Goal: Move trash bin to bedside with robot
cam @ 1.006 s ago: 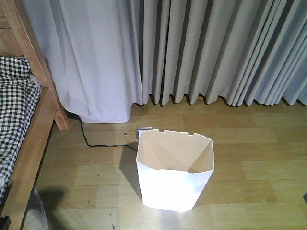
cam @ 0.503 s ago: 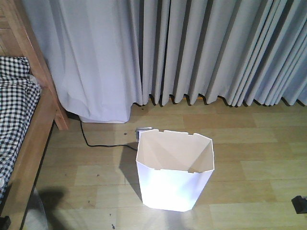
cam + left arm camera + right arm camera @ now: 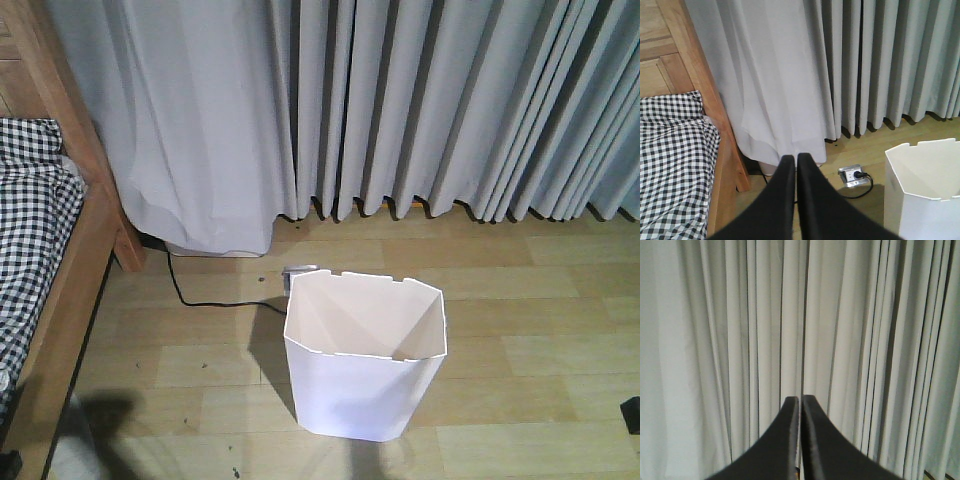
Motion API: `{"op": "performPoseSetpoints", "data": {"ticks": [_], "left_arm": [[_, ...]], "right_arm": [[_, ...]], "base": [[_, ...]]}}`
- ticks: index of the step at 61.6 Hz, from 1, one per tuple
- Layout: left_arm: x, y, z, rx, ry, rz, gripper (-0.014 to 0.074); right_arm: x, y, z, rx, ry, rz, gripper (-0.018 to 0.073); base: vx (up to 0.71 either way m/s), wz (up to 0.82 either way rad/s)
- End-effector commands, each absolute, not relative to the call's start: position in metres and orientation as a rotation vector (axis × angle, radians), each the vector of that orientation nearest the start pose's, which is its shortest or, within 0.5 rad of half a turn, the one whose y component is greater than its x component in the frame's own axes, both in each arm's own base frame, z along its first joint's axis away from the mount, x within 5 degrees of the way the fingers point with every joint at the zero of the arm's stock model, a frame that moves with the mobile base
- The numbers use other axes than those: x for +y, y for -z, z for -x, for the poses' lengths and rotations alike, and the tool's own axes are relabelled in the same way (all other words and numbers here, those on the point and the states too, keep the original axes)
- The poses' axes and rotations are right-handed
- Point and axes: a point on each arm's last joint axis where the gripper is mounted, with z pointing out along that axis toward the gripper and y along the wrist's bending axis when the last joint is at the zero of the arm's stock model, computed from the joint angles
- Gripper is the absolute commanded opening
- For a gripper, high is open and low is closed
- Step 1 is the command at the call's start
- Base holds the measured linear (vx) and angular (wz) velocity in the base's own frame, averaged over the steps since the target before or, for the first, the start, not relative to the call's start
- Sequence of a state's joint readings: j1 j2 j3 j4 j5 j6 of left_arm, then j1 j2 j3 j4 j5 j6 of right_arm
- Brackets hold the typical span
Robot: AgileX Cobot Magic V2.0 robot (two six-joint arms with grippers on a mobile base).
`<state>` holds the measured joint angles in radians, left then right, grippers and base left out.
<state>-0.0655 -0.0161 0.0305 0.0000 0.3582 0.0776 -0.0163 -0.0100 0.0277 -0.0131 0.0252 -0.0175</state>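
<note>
The white trash bin (image 3: 365,380) stands upright on the wooden floor in front of the curtains, its cream inside showing nothing in it. The bed (image 3: 75,290), with a light wooden frame and black-and-white checkered bedding (image 3: 30,230), lies at the left, a gap of floor between it and the bin. My left gripper (image 3: 796,158) is shut on nothing and hangs in the air between the bed (image 3: 725,150) and the bin (image 3: 922,190), touching neither. My right gripper (image 3: 801,398) is shut too and faces only curtain. A black robot part (image 3: 632,413) shows at the right edge.
Grey floor-length curtains (image 3: 400,110) close off the back. A floor socket (image 3: 854,176) with a black plug sits just behind the bin, and its cable (image 3: 205,300) runs left across the floor toward the bed's leg (image 3: 125,245).
The bin and bed have kept their places. The black part at the right edge came further into view half a second ago and has since drawn back toward the edge.
</note>
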Motion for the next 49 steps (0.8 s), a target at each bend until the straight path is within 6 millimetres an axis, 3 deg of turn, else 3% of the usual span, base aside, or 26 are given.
{"op": "performPoseSetpoints", "data": {"ticks": [1, 49], "left_arm": [[-0.0035, -0.1728, -0.0536, 1.78, -0.005, -0.124, -0.0007], [-0.0035, -0.1728, -0.0536, 1.78, -0.005, -0.124, -0.0007]], "right_arm": [[-0.0011, -0.2074, -0.0558, 1.444, 0.047, 0.013, -0.0008], [-0.0011, -0.2074, -0.0558, 1.444, 0.047, 0.012, -0.0008]], "base": [[0.0, 0.0], [0.0, 0.0]]}}
